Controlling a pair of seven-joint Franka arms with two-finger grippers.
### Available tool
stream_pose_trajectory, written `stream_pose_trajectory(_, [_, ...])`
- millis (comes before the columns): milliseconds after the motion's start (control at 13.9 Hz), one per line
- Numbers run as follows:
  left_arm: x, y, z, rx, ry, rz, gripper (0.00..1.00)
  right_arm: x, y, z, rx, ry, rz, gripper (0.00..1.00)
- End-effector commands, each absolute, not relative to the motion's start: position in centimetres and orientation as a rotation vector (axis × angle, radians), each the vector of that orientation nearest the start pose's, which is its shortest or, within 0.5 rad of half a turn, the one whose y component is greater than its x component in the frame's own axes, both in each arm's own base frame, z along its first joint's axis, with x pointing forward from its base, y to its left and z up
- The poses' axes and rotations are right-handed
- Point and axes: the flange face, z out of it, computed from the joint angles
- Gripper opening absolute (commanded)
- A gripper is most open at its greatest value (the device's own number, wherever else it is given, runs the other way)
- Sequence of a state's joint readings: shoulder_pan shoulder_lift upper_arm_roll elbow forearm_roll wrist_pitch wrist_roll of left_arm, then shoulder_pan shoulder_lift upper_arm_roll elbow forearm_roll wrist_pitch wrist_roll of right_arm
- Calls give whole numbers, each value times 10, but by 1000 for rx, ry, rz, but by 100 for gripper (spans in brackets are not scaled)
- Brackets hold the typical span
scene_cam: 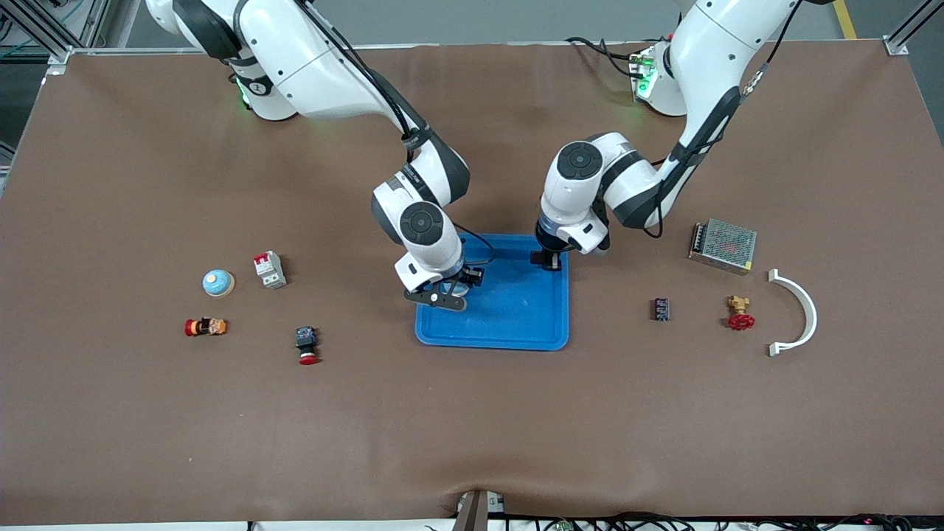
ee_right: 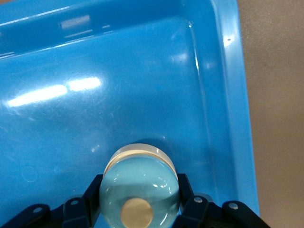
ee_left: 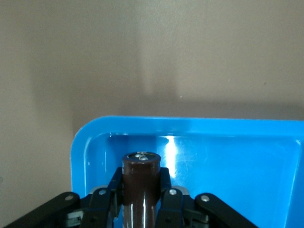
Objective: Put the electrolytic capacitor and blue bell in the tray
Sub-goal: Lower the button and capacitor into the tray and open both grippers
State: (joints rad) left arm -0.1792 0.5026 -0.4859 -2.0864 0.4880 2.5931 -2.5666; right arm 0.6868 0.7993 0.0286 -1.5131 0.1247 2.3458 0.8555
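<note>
Trouble here would come mostly from how each piece is let go. Toward the right arm's end of the desk (scene_cam: 472, 428) lie a second blue dome (scene_cam: 218, 282), a breaker (scene_cam: 269, 269) and a red-capped button (scene_cam: 307, 345), all well apart from the tray (scene_cam: 516, 324) and out of harm's way. The right gripper (scene_cam: 442, 291) hangs over the tray's end on that side, its fingers (ee_right: 188, 197) closed around the bell (ee_right: 139, 187), which looks to be low over the tray floor and near the rim. Its rounded body could roll or skid on the glossy plastic once freed, and a release from any height might bounce it over the shallow rim. The tray sits mid-desk, between the two arms. The left gripper (scene_cam: 547, 259) is over the tray corner nearest the left arm's base, fingers clamped on the dark capacitor (ee_left: 141, 183), which is held just inside the rim. That margin is thin: a small drift outward would land it on the rim or the desk, and a cylinder dropped on its side will probably roll. With both arms crowded over one tray, retreating together risks a knock that shifts it. A small dark part (scene_cam: 661, 309) and a red valve (scene_cam: 740, 313) lie toward the left arm's end.
</note>
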Motion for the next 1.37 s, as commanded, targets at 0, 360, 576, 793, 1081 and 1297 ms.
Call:
stream_pose_trajectory(0, [455, -386, 211, -2347, -2272, -84, 0, 538, 473, 189, -3014, 366, 61, 59])
stream_pose_trajectory(360, [446, -397, 192, -2403, -2194, -120, 0, 535, 475, 187, -3022, 352, 60, 100])
stream_pose_trajectory(576, [455, -399, 187, -2404, -2206, -157, 0, 534, 478, 193, -3022, 336, 53, 100])
stream_pose_trajectory(793, [464, -396, 182, -2397, -2212, -167, 0, 536, 477, 212, -3033, 322, 67, 100])
stream_pose_trajectory(1081, [467, -391, 174, -2399, -2195, -186, 0, 550, 462, 268, -3054, 330, 117, 100])
stream_pose_trajectory(1297, [467, -390, 172, -2406, -2184, -195, 0, 574, 418, 324, -3068, 273, 169, 100])
